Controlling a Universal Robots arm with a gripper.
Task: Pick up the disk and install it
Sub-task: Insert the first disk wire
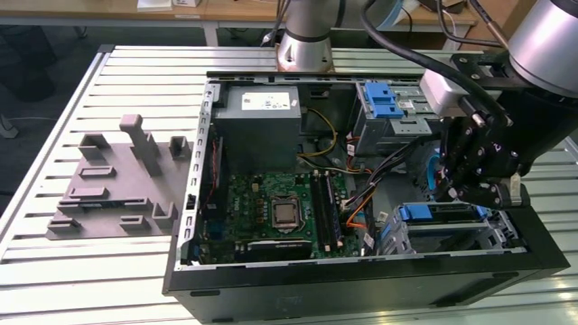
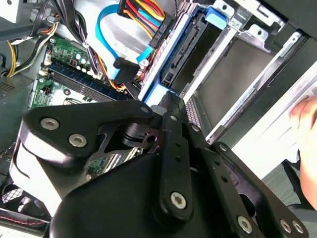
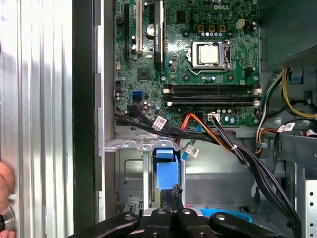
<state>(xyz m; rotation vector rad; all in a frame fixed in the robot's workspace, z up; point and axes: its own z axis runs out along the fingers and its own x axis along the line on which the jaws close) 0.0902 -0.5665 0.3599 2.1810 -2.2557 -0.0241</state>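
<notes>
End effector [image 3: 171, 192] partly hides the disk [image 1: 449, 212] below it; contact unclear.

gripper [image 3: 171, 194] sits just beside a blue latch [image 3: 167, 171], near green motherboard [image 3: 188, 59] and cables [image 3: 143, 124].

Slatted alu table [image 1: 91, 284], wooden desks [image 1: 235, 8] behind, dark floor [image 1: 36, 68]
</notes>
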